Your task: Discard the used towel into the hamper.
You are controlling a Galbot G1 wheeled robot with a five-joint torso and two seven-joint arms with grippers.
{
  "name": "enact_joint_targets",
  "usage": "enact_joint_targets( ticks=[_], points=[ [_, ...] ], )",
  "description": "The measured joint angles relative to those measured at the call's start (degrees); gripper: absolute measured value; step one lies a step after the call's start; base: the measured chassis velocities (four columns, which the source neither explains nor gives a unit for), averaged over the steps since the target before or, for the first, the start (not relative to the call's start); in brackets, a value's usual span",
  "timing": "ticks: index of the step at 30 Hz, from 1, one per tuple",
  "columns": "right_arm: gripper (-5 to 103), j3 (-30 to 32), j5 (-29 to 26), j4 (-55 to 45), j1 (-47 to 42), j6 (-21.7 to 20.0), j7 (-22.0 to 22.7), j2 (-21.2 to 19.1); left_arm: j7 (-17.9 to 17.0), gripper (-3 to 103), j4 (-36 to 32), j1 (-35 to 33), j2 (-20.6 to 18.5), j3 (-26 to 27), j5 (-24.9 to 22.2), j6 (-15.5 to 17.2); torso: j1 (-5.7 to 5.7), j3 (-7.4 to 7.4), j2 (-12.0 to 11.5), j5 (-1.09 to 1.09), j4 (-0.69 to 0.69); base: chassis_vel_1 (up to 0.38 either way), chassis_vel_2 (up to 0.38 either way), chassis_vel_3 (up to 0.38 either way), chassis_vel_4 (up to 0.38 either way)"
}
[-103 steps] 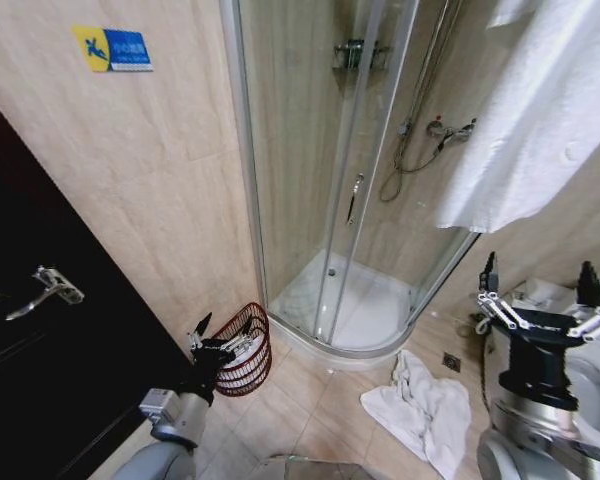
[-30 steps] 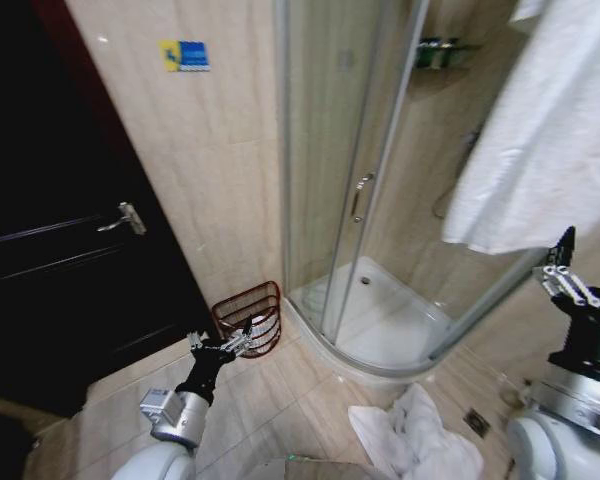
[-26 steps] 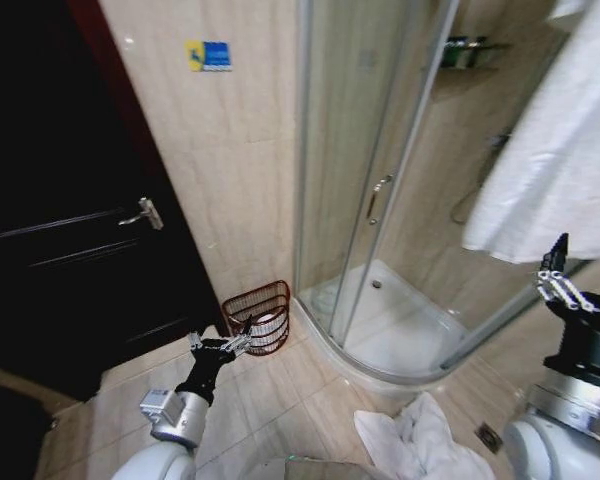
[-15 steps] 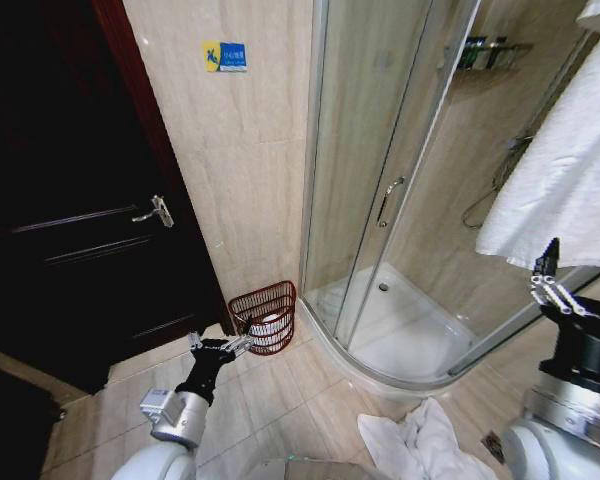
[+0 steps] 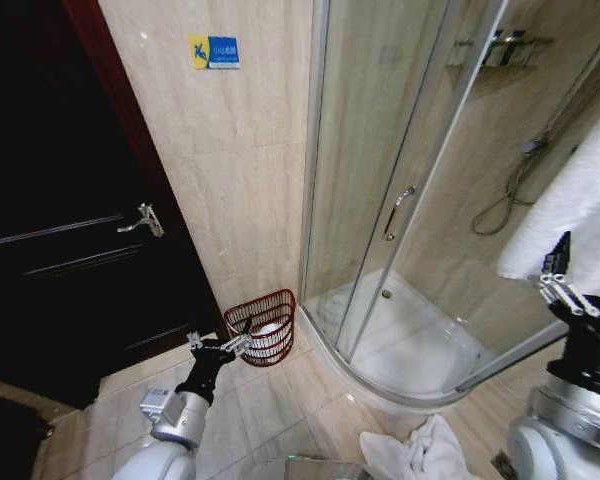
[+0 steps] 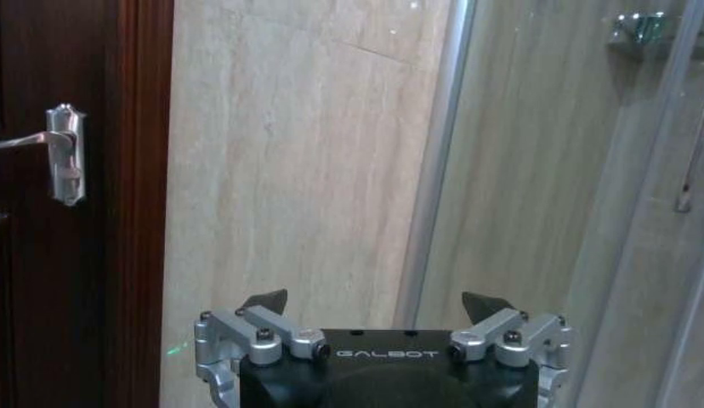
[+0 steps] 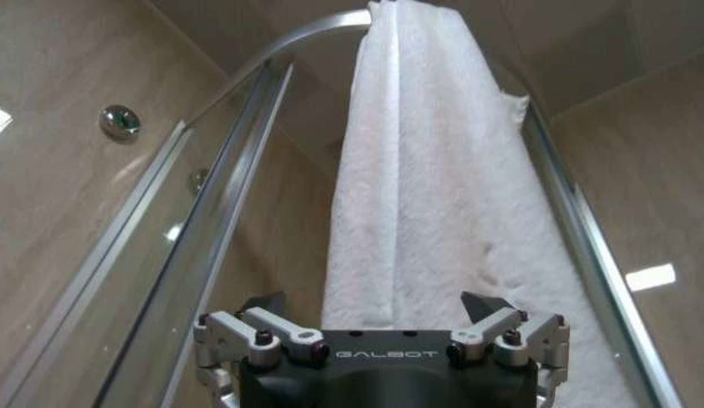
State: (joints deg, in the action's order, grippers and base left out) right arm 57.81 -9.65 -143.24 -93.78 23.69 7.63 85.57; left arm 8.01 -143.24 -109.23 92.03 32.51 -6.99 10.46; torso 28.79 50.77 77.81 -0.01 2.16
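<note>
A tiled bathroom. A curved glass shower enclosure (image 5: 400,200) with a white shower tray (image 5: 420,345), shower hose (image 5: 510,195) and wire shelf (image 5: 505,48), beige wall tiles (image 5: 240,170), a dark wooden door (image 5: 60,220), and a hanging white towel (image 7: 426,195).

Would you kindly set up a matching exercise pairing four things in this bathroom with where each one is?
1. hamper
2. crumpled towel
3. hanging towel
4. blue sign

a. draped over the shower rail
b. on the floor tiles by the shower base
c. high on the tiled wall
d. on the floor between door and shower

Pairs: 1-d, 2-b, 3-a, 4-c
</note>
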Motion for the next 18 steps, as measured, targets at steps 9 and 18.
enact_joint_targets(
  ticks=[9,18],
  points=[
    [100,1.2,-0.1,0.0,0.6,-1.3,0.2,-0.6,0.0,100,0.0,0.0,0.0,0.0,0.0,0.0,-0.06,-0.02,0.0,0.01,0.01,-0.004,-0.065,-0.067,-0.008],
    [100,5.7,-10.8,0.0,3.4,-2.8,-3.8,-5.2,0.0,100,0.0,0.0,0.0,0.0,0.0,0.0,-0.01,-0.01,0.0,0.01,0.01,-0.091,-0.059,-0.074,-0.091]
  ],
)
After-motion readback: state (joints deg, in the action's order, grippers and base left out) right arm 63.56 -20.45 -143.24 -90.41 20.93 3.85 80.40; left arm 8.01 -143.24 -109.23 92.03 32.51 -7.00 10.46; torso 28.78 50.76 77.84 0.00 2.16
